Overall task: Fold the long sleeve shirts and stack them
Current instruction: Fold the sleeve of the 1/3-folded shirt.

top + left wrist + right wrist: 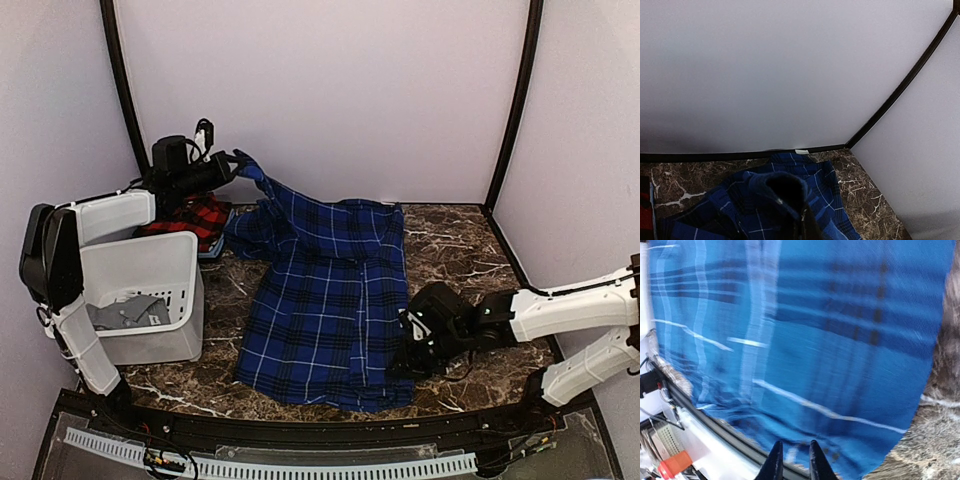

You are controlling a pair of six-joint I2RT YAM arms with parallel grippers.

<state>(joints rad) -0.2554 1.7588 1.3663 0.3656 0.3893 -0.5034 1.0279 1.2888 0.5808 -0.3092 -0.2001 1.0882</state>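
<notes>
By the look of it, folding has barely begun. The blue shirt [320, 290] lies spread mid-counter [460, 240], its upper-left corner pinched by the closed left tool [238, 160]. I cannot tell whether the right tool [405, 365] grips anything. The red shirt [195, 215] sits upper left.

Soft, even light (blue shirt [805, 340] smeared by motion blur).

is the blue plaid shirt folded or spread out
Mostly spread: the blue plaid shirt lies flat on the table, one end lifted by the left gripper.
</notes>
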